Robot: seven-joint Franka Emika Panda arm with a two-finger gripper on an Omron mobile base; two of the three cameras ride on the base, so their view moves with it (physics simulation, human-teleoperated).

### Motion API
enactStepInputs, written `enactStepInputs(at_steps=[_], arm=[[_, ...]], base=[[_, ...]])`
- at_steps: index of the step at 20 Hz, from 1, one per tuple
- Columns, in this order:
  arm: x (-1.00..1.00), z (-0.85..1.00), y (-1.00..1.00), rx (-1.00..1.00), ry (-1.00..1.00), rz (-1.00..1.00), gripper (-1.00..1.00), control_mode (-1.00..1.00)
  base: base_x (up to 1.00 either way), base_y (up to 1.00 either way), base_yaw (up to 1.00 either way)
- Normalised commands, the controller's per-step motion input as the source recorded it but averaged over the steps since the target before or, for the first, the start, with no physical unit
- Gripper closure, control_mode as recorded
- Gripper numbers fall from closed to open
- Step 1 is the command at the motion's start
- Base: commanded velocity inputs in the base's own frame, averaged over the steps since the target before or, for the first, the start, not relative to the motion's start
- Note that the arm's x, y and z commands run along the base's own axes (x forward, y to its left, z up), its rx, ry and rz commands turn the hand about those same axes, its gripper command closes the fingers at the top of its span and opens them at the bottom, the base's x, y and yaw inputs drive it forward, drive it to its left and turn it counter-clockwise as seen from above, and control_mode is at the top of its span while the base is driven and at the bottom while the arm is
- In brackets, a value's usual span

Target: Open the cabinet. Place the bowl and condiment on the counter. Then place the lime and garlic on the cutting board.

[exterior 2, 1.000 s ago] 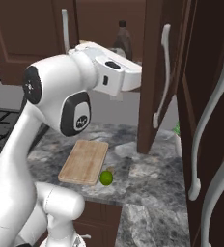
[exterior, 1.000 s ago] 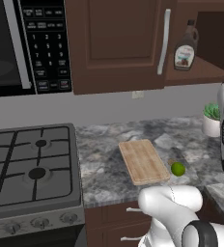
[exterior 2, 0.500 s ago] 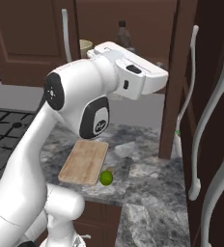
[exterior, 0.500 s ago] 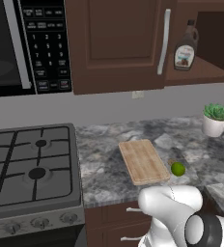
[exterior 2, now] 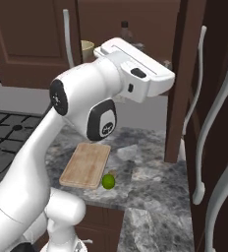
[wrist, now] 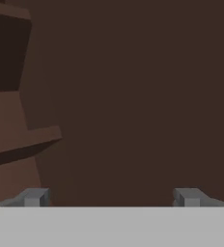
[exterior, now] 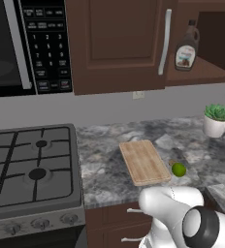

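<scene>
Pincer (wrist: 110, 197) spread wide, grasping nothing, facing brown cabinet door (wrist: 133, 96); lime (exterior: 179, 169) lying beside cutting board (exterior: 144, 162) on bench (exterior: 104, 160).

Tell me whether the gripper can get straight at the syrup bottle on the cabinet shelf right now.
Probably yes, after turning. The cabinet door stands open, so the syrup bottle sits exposed on the shelf. The gripper is open, but it faces brown cabinet wood, not the bottle.

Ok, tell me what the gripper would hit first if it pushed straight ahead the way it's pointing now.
Most likely the dark brown cabinet door. The open gripper faces that flat wood panel head on, with nothing between; how far off it is can't be judged.
</scene>
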Motion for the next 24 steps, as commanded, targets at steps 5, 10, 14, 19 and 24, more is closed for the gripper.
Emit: enactStepInputs(at_steps=[5, 10, 14, 19, 24], arm=[[-0.19, -0.04, 0.18, 0.0, -0.03, 0.01, -1.0, -1.0], [-0.33, 0.02, 0.32, -0.01, 0.03, 0.1, -1.0, -1.0], [-0.3, 0.17, 0.26, 0.0, 0.07, 0.1, -1.0, -1.0], [-0.32, 0.26, 0.2, 0.0, 0.06, 0.1, -1.0, -1.0], [-0.28, 0.19, 0.28, 0.0, 0.08, 0.1, -1.0, -1.0]], base=[[0.0, 0.0, 0.0], [0.0, 0.0, 0.0], [0.0, 0.0, 0.0], [0.0, 0.0, 0.0], [0.0, 0.0, 0.0]])
